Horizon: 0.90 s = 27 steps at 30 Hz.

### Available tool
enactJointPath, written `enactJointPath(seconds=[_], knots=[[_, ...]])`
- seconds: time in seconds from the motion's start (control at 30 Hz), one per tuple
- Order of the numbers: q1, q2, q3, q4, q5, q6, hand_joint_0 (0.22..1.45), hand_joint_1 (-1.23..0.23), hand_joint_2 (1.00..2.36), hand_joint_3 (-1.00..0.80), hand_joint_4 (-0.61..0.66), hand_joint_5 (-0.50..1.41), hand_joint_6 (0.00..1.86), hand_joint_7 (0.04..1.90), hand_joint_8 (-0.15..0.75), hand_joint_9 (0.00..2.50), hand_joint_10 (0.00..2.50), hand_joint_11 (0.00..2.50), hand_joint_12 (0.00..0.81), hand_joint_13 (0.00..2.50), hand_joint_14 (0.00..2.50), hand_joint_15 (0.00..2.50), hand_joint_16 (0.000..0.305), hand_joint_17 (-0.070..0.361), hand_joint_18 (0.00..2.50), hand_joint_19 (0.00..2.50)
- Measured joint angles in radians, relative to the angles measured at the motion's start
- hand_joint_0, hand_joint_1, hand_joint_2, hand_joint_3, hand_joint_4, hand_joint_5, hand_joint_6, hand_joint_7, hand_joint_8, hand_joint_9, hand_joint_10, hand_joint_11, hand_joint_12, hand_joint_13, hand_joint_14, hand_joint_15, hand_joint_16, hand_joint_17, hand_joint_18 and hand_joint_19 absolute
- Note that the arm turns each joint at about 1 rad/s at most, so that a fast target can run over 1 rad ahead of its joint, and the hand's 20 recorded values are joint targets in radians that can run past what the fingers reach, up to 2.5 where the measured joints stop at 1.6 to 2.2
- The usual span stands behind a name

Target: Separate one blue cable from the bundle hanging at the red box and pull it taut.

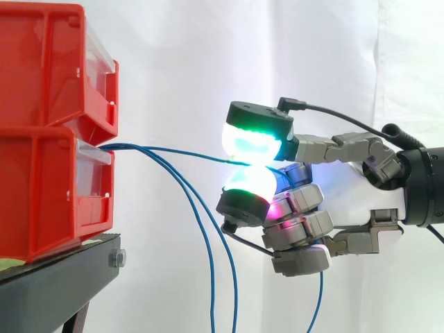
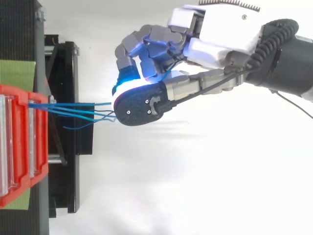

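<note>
We open on the white curtain (image 1: pixel 208 62) behind everything, and at the left the two red bins, the upper bin (image 1: pixel 48 62) stacked on the lower bin (image 1: pixel 48 194), both sitting on the black stand (image 1: pixel 55 284). The side view gives us that stacking, while from above we read the bins as one red edge (image 2: pixel 24 147) with the stand's frame (image 2: pixel 73 98) running out beyond it and a green strip (image 2: pixel 17 73) lying on the stand behind the bins. In from the right comes the hand (image 1: pixel 361 201), and we have a grip: two glowing fingertips (image 1: pixel 253 142) are closed on one blue cable (image 1: pixel 180 152), one above and one below, pads pressed together on it, with the other fingers curled underneath. That cable runs almost straight from the front of the lower bin to the pinch, level with the seam between the bins. Below it, the side view gives us two loose cables (image 1: pixel 208 250) leaving the same spot and drooping in long curves down to the bottom edge, and a further blue length (image 1: pixel 319 298) dangling under the hand. From above we get the spread: several blue strands (image 2: pixel 73 110) fan out from the bin toward the dark back of the uppermost fingertip (image 2: pixel 139 105), which covers the pinch itself. Smallest of all, a bolt (image 1: pixel 118 259) on the stand's corner.
</note>
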Motion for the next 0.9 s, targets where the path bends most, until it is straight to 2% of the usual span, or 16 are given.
enactJointPath(seconds=[0.9], knots=[[0.0, 0.0, -0.001, -0.002, 0.001, -0.001, 0.8, -0.71, 1.03, 0.09, 0.18, -0.26, 0.97, 1.23, 0.33, 0.65, 2.5, 1.56, 0.327, 0.63, 2.5, 1.46, 0.029, 0.066, 1.01, 1.78]])
